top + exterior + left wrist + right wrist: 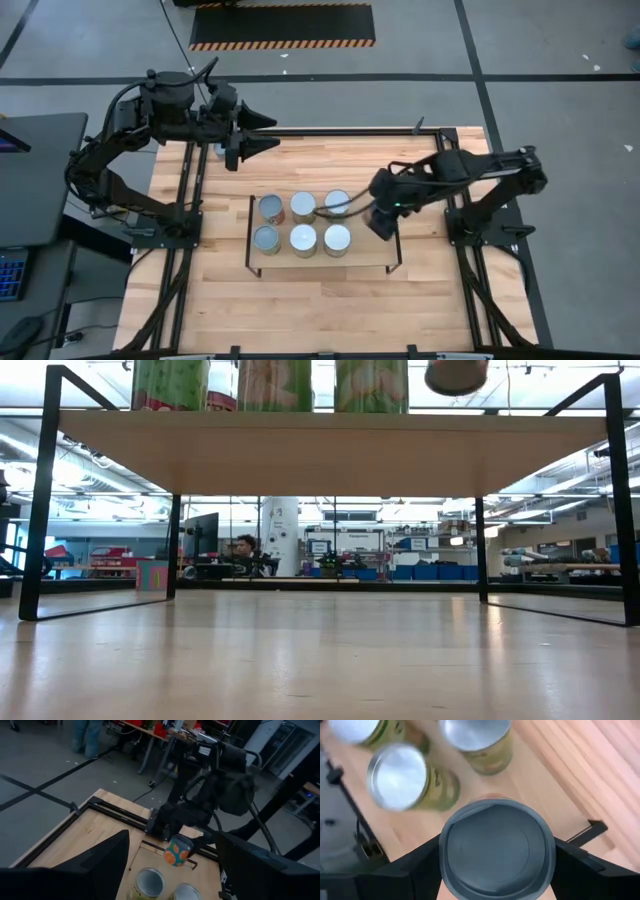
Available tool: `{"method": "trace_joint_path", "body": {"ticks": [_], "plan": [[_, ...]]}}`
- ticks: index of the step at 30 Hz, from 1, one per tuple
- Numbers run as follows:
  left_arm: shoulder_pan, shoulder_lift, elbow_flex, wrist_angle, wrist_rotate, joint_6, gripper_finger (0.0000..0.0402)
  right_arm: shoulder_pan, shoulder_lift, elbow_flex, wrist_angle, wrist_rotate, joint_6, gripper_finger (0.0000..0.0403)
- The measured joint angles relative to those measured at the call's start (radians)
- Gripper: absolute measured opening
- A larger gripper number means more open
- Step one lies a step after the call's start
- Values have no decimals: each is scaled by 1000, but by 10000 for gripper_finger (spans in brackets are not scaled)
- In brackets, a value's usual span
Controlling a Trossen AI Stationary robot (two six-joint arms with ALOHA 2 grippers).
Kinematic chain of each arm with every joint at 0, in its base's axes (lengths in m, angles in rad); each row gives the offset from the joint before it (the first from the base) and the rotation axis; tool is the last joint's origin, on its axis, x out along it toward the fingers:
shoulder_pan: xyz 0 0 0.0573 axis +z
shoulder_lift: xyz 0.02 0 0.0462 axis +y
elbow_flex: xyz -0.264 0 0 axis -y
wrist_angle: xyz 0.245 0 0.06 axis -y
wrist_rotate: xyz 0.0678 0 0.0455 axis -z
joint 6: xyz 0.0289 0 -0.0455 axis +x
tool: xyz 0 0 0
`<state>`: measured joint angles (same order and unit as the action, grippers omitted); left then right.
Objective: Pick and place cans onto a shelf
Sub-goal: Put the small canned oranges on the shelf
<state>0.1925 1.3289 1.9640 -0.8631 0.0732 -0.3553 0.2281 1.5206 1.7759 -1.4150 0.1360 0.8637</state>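
Observation:
The shelf (365, 255) stands mid-table with several silver-topped cans (303, 239) upright on it in two rows; the low view shows their olive sides (275, 385) above the board (330, 455). My right gripper (383, 222) is over the shelf's right part, shut on a can (177, 851) with an orange and bluish label. That can also shows in the low view (457, 374), above the board. My left gripper (262, 133) is open and empty above the table's far left part. My right gripper pinches the can's round side wall (551, 845) between its two fingers (420, 870), one on each side. The fingers come from above, slanting down. The can's dull grey end (497, 852) faces the wrist camera. The can is tilted and lifted clear of the shelf.
The shelf's black frame ends (40, 500) stand at its left and right. Bare board lies right of the two rows (540, 775). Black rails (185, 200) run along the table's sides. A person sits in the room beyond (243, 550).

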Motion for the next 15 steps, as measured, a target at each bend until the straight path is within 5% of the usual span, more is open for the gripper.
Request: {"method": "trace_joint_path", "body": {"ticks": [15], "plan": [[0, 0, 0, -5, -1, 85, 302, -75, 136, 73, -126, 133, 804, 295]]}}
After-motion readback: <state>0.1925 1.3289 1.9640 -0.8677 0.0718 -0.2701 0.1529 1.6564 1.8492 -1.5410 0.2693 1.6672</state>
